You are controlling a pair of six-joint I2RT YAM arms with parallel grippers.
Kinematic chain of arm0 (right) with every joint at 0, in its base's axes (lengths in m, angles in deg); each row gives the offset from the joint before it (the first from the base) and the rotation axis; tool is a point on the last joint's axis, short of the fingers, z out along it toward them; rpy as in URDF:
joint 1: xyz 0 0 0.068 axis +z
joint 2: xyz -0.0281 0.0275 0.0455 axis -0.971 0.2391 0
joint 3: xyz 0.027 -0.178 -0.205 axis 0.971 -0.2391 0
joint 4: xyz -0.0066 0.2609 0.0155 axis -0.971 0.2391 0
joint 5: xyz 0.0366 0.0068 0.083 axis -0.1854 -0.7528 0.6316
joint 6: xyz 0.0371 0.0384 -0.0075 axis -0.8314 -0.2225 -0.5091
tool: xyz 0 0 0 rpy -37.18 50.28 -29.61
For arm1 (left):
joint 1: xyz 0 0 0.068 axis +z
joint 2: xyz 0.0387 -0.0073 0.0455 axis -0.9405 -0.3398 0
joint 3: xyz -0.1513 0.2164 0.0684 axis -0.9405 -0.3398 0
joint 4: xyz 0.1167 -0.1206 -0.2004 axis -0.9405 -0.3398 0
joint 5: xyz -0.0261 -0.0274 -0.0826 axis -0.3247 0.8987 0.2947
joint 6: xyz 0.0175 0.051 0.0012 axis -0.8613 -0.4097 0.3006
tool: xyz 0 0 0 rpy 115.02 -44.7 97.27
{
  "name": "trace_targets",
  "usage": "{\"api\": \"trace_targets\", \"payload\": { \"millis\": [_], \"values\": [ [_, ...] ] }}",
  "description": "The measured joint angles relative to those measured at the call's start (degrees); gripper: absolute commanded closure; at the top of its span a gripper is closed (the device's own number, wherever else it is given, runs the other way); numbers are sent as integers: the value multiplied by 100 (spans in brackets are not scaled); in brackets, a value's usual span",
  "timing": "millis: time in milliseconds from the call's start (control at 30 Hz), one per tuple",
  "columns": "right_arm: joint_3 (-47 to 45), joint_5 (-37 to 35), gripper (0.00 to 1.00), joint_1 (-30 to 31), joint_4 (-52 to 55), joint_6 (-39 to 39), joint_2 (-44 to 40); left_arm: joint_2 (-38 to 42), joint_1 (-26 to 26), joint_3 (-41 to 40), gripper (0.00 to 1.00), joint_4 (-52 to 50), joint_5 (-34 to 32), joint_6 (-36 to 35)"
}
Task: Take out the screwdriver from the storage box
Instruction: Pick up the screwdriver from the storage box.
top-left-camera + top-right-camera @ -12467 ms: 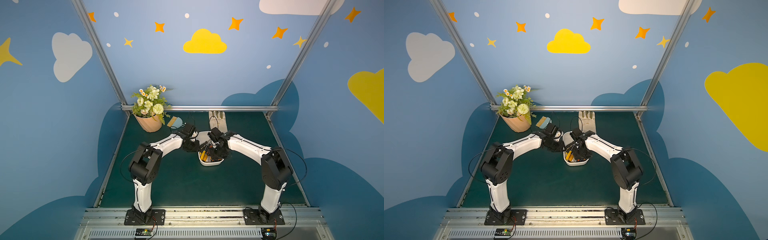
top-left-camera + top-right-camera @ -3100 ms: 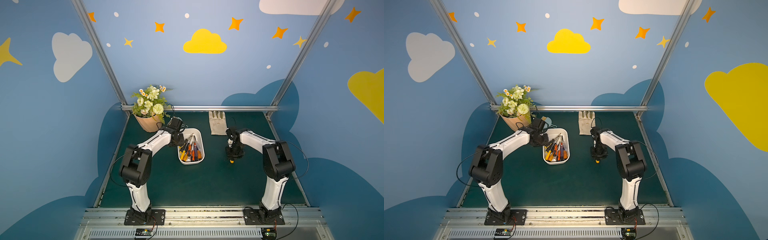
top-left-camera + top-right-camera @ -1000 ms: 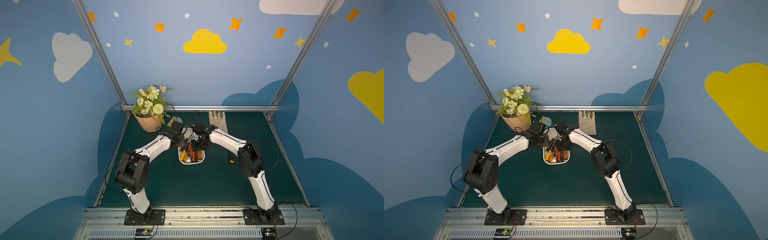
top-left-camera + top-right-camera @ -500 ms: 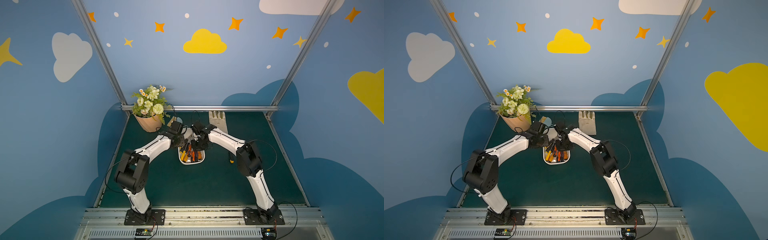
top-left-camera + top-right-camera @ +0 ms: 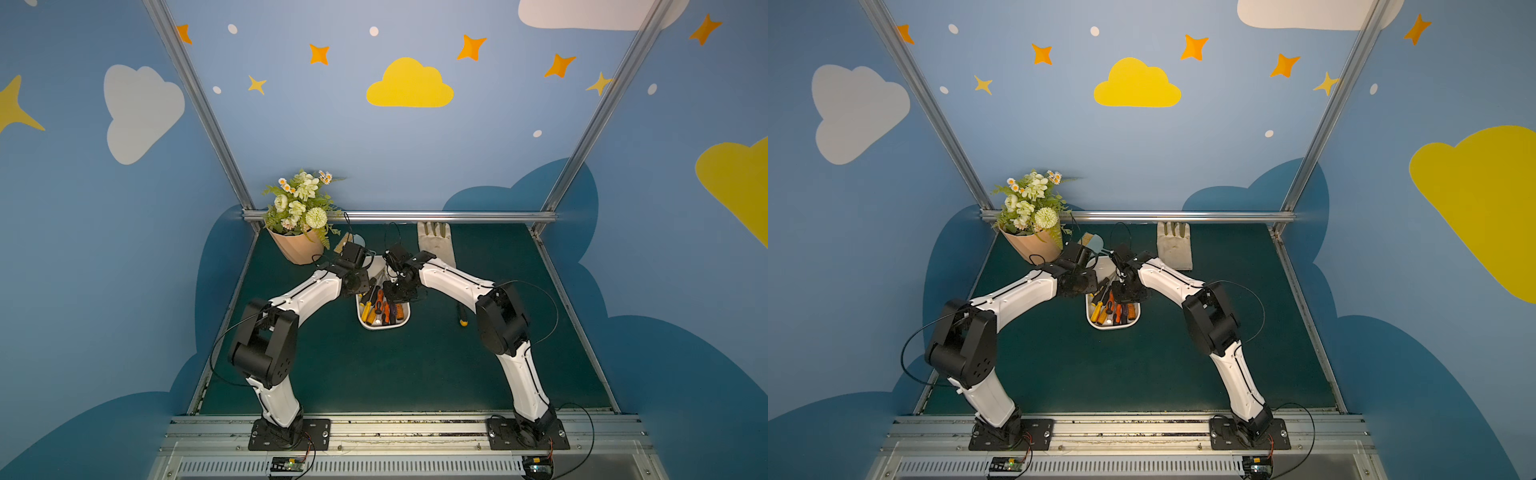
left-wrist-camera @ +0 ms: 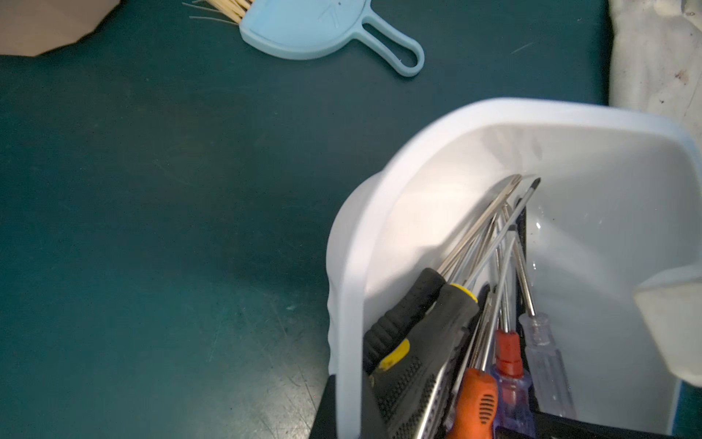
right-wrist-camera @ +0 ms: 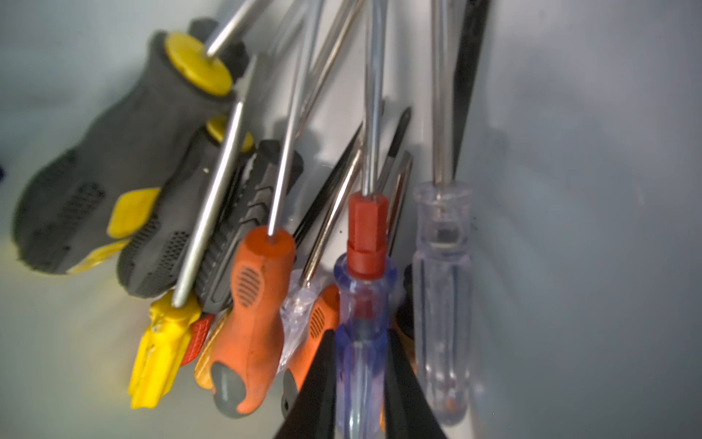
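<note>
Jaws of the right gripper [image 7: 360,336] were closed on the smooth handle of the blue-handled screwdriver [image 7: 362,289], which lay inside the storage box [image 6: 494,110] on top of the pile. The hold sat toward the butt end, so the long steel shaft reached out ahead. On a lift it would probably droop, and the slick plastic might twist or slip free. A clear-handled screwdriver [image 7: 442,285] lay just beside one jaw, an orange-handled screwdriver [image 7: 254,304] lay near the other, and thin shafts ran under the red collar. Any of these could snag and be dragged up the box's wall or spilled over its rim. Jaws of the left gripper [image 6: 347,406] appeared pinched shut on the box's side wall, steadying it. If that narrow pinch slid, the light box might tip or skid across the desk [image 5: 374,374]. Outside the box, on the right arm's side, a loose screwdriver [image 5: 462,318] lay on the desk, where a careless set-down could knock it
</note>
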State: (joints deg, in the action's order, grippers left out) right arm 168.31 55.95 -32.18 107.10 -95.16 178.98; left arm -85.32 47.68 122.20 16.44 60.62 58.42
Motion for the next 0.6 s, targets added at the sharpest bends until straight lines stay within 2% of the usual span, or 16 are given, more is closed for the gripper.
{"api": "trace_targets", "payload": {
  "millis": [600],
  "values": [
    [-680, -142, 100, -2, -170, 175, -789, -15, 24, 20, 98, -46, 57, 74]
  ]
}}
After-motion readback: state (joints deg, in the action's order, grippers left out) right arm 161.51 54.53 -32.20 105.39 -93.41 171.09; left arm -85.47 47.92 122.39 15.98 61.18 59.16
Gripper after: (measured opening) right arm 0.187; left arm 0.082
